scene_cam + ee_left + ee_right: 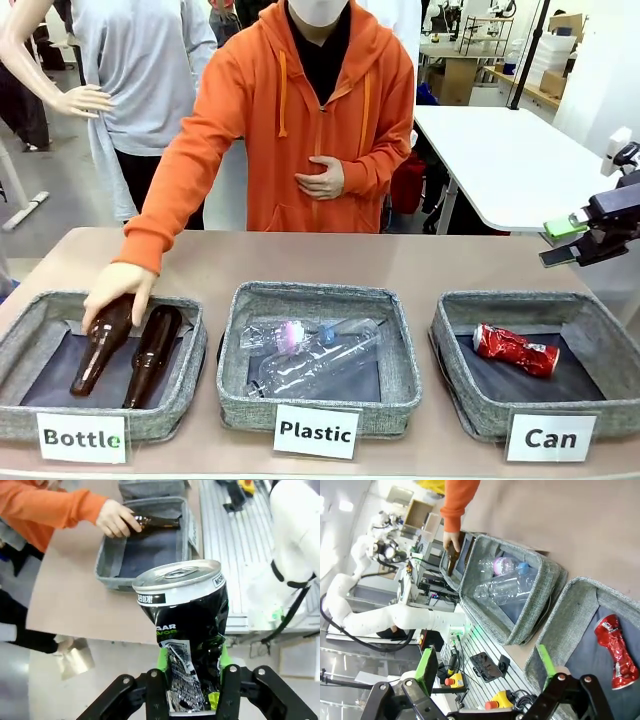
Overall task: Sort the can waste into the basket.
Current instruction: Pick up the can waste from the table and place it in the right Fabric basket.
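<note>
Gripping the crushed black-and-silver drink can (187,630) by its lower end, the left gripper (190,690) is clamped on it — top clear for dropping. Crushed shiny red can (515,350) already lies in the grey woven "Can" basket (462,385); right gripper (487,672) hangs above, jaws apart.

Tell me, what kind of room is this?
Most likely a robot test lab, set up for a waste-sorting trial: labelled baskets on a table, a white robot arm beside a bench of cables and controls, and more work tables behind.
</note>
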Available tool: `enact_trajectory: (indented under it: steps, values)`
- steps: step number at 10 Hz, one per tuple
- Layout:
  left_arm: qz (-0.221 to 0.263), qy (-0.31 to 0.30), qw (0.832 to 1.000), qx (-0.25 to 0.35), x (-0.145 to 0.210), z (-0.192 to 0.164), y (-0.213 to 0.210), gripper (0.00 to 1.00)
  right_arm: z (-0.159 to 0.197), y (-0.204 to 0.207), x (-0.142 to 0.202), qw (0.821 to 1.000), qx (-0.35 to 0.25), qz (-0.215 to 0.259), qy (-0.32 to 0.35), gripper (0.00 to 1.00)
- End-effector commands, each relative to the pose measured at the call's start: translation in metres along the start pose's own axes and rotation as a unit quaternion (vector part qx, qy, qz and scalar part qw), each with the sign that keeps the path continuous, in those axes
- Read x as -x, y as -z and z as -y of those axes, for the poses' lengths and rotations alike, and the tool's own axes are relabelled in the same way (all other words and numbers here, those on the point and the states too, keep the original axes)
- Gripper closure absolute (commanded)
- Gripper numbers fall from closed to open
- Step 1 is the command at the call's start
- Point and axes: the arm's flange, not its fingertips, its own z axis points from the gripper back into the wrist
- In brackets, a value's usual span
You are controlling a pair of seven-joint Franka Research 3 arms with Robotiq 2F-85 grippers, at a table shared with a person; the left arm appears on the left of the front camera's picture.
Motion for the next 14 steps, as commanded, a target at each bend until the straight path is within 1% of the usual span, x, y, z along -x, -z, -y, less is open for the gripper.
enact_trajectory:
  steps: [1, 2, 5, 6, 7, 8, 9, 10, 11, 12, 13, 14]
  values:
    - [0.051, 0.011, 0.998, -0.036, -0.003, -0.015, 0.025, 0.59, 0.000, -0.002, -0.001, 1.000, -0.003, -0.002, -0.009, 0.01]
    - [0.052, 0.024, 0.998, -0.041, -0.004, -0.016, 0.026, 0.59, 0.000, -0.002, -0.001, 1.000, -0.003, -0.002, -0.009, 0.01]
    - [0.039, 0.040, 0.998, -0.016, -0.024, -0.033, 0.028, 0.59, 0.000, -0.002, -0.001, 1.000, -0.003, -0.002, -0.009, 0.01]
    - [0.043, 0.036, 0.998, -0.010, -0.032, -0.038, 0.030, 0.59, 0.000, -0.002, -0.001, 1.000, -0.003, -0.002, -0.009, 0.01]
    - [0.055, 0.026, 0.998, 0.002, -0.052, -0.051, 0.036, 0.59, 0.000, -0.002, -0.001, 1.000, -0.003, -0.002, -0.009, 0.01]
    - [0.092, 0.007, 0.996, 0.011, -0.092, -0.067, 0.056, 0.59, 0.000, -0.002, -0.001, 1.000, -0.003, -0.002, -0.009, 0.01]
    - [0.121, 0.021, 0.992, 0.033, -0.136, -0.083, 0.085, 0.59, 0.000, -0.002, -0.001, 1.000, -0.003, -0.002, -0.009, 0.01]
    - [0.120, 0.056, 0.989, 0.060, -0.182, -0.104, 0.119, 0.59, 0.000, -0.002, -0.001, 1.000, -0.003, -0.002, -0.009, 0.01]
    - [0.102, 0.100, 0.983, 0.117, -0.229, -0.124, 0.158, 0.59, 0.000, -0.002, -0.001, 1.000, -0.003, -0.002, -0.009, 0.01]
    - [0.103, 0.113, 0.976, 0.153, -0.276, -0.138, 0.198, 0.59, 0.000, -0.002, -0.001, 1.000, -0.003, -0.002, -0.009, 0.01]
    - [0.121, 0.100, 0.966, 0.207, -0.331, -0.144, 0.248, 0.59, 0.000, -0.002, -0.001, 1.000, -0.003, -0.002, -0.009, 0.01]
    - [0.131, 0.072, 0.970, 0.193, -0.380, -0.147, 0.294, 0.59, 0.000, -0.002, -0.001, 1.000, -0.003, -0.002, -0.009, 0.01]
